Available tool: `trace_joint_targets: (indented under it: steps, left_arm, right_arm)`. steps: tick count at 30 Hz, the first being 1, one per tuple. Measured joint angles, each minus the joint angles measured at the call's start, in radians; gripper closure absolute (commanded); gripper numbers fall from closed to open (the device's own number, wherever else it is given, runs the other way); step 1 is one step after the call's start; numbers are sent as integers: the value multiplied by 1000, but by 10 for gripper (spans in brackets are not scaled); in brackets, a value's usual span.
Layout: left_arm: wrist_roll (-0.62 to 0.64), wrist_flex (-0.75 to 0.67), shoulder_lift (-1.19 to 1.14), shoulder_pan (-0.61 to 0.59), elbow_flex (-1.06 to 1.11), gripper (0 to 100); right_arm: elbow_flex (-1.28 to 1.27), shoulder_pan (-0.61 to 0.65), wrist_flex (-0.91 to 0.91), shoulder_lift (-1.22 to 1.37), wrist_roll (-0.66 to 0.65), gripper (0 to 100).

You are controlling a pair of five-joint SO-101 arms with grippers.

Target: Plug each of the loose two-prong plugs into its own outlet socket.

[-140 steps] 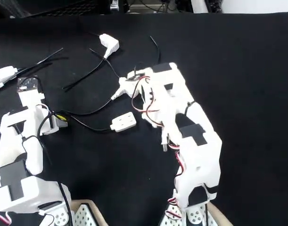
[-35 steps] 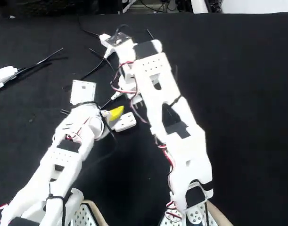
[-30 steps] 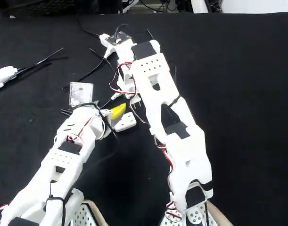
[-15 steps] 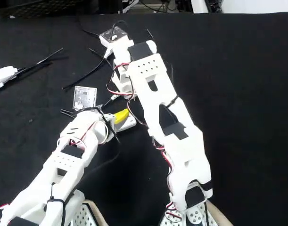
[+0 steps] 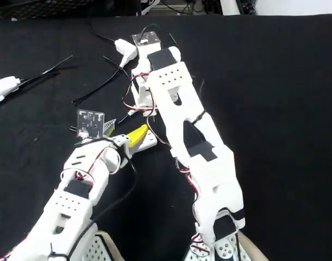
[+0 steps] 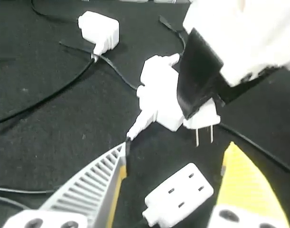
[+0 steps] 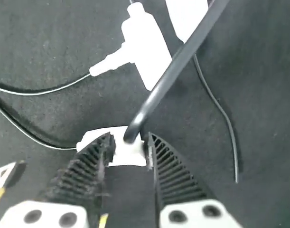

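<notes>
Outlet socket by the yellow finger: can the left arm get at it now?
Likely yes: the left gripper is open, the outlet socket lies right before it, the right gripper's two-prong plug hanging beyond.

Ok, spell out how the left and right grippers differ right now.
The left gripper is open; the right gripper is shut on a plug. The left gripper straddles the outlet socket lying on the table; the right gripper holds its plug apparently raised, prongs bare and pointing toward that socket. Both meet near the socket.
</notes>
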State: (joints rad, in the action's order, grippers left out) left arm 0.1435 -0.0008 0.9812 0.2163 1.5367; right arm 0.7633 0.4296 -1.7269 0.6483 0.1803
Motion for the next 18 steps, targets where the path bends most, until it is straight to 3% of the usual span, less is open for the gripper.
trace_joint_targets:
  steps: [13, 18]
  left_arm:
    - [0, -2, 8, 0, 6, 682]
    - [0, -95, -44, 0, 6, 682]
  right_arm:
    - [-5, 18, -17, -146, 17, 986]
    - [-124, 26, -17, -219, 51, 986]
